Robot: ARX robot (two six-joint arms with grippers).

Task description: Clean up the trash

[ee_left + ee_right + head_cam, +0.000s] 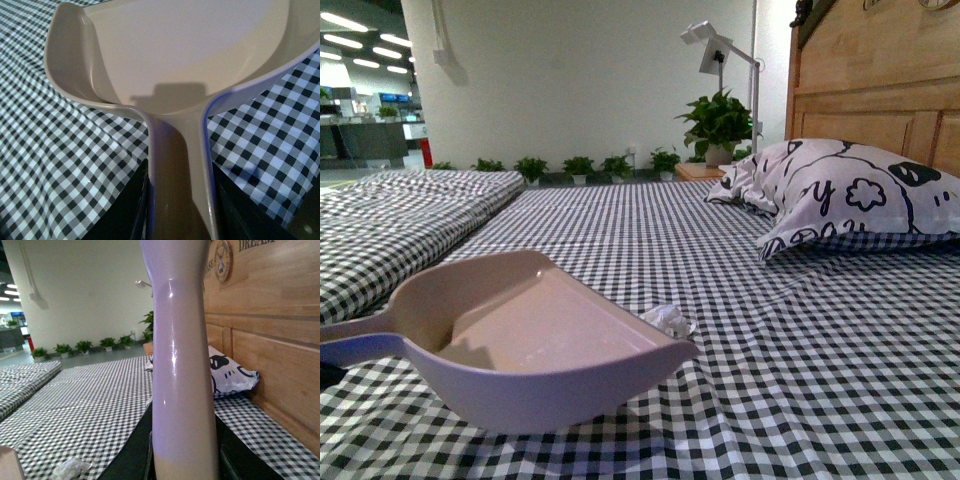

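The trash point(668, 319), a small crumpled wad of white tissue, lies on the checked bedsheet just past the lip of the lilac dustpan point(535, 335). It also shows low in the right wrist view as the tissue wad point(69, 468). My left gripper point(179, 210) is shut on the dustpan handle point(176, 170), with the empty pan point(185, 50) stretching away over the sheet. My right gripper point(184, 460) is shut on the pale brush handle point(181, 365), which stands upright and fills the middle of that view. The brush head is out of view.
A black-and-white patterned pillow point(840, 195) rests at the far right against the wooden headboard point(880, 90). A second checked bed point(390, 215) lies to the left. Potted plants point(718, 125) and a lamp point(715, 50) stand beyond the bed's far end.
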